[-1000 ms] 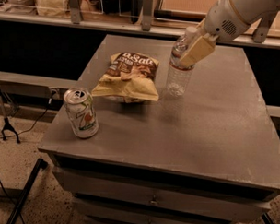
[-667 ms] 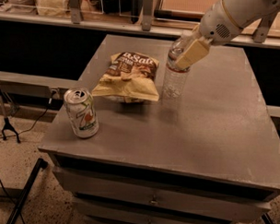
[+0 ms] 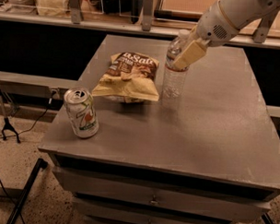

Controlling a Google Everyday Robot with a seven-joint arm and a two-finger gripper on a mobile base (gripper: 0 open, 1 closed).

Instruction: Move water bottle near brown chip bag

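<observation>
On my feed the pincer [image 3: 182, 57] is up at the neck of the water bottle [image 3: 173, 81] and is letting go of it, though I only really see one finger. The bottle stands upright on the worktop [image 3: 213, 128], just beside the brown chip bag [image 3: 129, 76]. The soda can [image 3: 82, 112] sits near the front corner.

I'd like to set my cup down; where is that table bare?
The right half of the table, from the water bottle to the right edge, is bare, as is the front strip right of the soda can. Crowded: back left, where the brown chip bag sits beside the bottle, being released near its top by the gripper.
</observation>
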